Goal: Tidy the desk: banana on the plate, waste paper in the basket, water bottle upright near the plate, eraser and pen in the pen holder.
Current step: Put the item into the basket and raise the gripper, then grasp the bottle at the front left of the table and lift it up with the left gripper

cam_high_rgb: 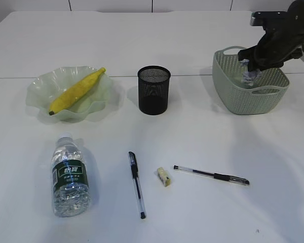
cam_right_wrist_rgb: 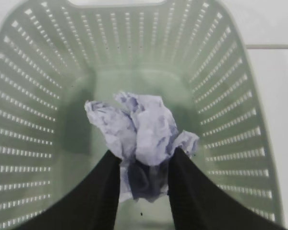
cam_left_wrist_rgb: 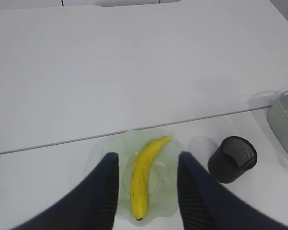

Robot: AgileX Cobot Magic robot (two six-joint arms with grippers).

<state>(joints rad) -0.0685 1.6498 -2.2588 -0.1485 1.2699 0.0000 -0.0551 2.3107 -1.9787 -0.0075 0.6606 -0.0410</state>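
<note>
The right pincer (cam_right_wrist_rgb: 144, 165) hangs inside the basket (cam_right_wrist_rgb: 29, 120), crumpled paper (cam_right_wrist_rgb: 144, 127) between its spread fingers. The left pincer (cam_left_wrist_rgb: 146, 165) hangs spread above the banana (cam_left_wrist_rgb: 145, 172).

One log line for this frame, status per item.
banana: on plate | paper: over basket, between right jaws | bottle: lying | pens, eraser: on desk

White desk (cam_high_rgb: 202, 30), plain, crossed by one seam line. Resting directly on it: ruffled pale-green plate (cam_high_rgb: 40, 83) at back left; black mesh pen holder (cam_high_rgb: 154, 90) upright at centre; sage-green basket (cam_high_rgb: 233, 93) at back right; water bottle (cam_high_rgb: 69, 175) lying at front left; two pens (cam_high_rgb: 137, 184) (cam_high_rgb: 211, 175) with eraser (cam_high_rgb: 163, 176) between them.
</note>
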